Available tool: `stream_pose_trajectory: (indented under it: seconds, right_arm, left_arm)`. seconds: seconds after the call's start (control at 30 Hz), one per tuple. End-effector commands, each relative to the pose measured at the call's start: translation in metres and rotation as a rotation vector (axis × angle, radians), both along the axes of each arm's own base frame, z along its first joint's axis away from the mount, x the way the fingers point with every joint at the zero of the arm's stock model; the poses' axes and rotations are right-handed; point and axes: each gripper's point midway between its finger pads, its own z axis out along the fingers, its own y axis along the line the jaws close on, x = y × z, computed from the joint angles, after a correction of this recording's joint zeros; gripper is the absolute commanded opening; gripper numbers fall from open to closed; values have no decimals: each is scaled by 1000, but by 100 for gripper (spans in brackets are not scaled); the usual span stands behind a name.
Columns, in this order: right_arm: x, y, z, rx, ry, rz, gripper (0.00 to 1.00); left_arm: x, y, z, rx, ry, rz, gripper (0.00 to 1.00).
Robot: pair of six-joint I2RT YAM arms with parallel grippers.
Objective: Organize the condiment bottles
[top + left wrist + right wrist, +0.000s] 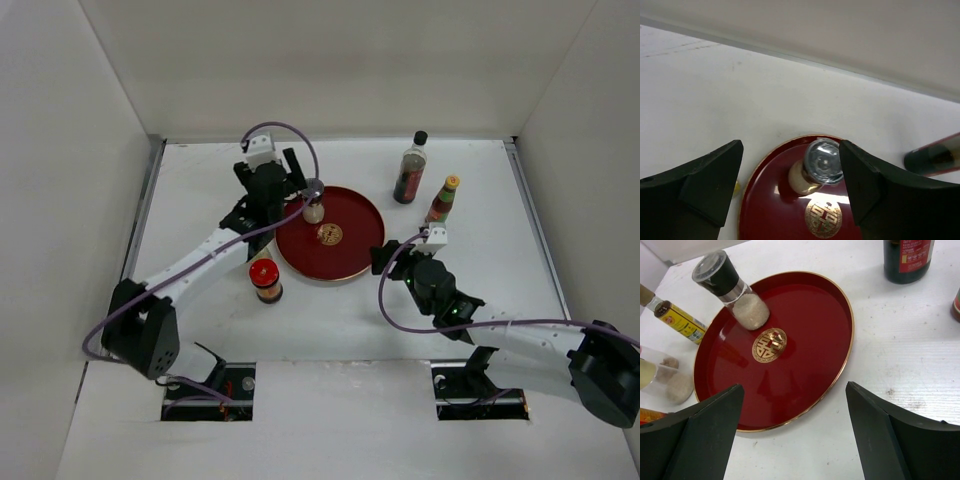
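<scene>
The tray (350,243) is round, glossy red lacquer with a thin gold rim and a gold emblem in the middle. It lies in the centre of the white matte worktop (190,190). The shaker (313,203) stands upright on the tray at its far-left edge. It has a clear glass body with white grains and a shiny silver top.

The left arm reaches diagonally from the near-left corner, and its wrist is to the left of the shaker. The left pincer (791,150) is open, with the shaker between the black fingers, close to the right one. If they touch, I cannot tell.

The right arm lies low from the near-right corner. The right pincer (795,389) is wide open and empty, just beside the tray's right rim.

The red-lidded jar (265,281) stands off the tray's near-left rim. The dark bottle (410,172) and the slim bottle (442,202) with a yellow cap stand toward the far-right corner.
</scene>
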Motion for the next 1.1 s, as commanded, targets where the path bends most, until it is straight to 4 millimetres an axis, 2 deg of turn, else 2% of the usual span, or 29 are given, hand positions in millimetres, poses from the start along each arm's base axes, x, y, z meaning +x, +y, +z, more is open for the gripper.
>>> stream_pose_trajectory:
  seconds: [0.0,0.07,0.17,0.37,0.63,0.77,0.83,0.93,1.07]
  right_arm:
    - [6,5,13,44,-34,0,89]
    - [6,7,10,40,-26,4,89]
    - [7,10,10,34,-25,9,89]
    - [7,12,6,25,-16,15,90]
    - [7,11,6,23,-18,12,90]
    - [7,10,9,18,-26,8,91]
    - [7,12,5,19,-16,16,91]
    - [8,14,5,7,-15,15,91]
    - [8,12,6,16,-18,12,91]
  left_arm:
    - [-12,31,-11,-50,33,38,75]
    - [-12,46,-19,-56,62,58,74]
    - [-9,58,-35,-38,111,78,71]
    - [10,66,-64,-13,178,107,64]
    - [21,70,-78,4,205,125,46]
    - [19,73,-76,-3,188,132,30]
    - [16,72,-66,1,170,127,23]
    - [7,68,-44,-10,115,117,20]
    - [-4,50,-16,-31,55,75,19]
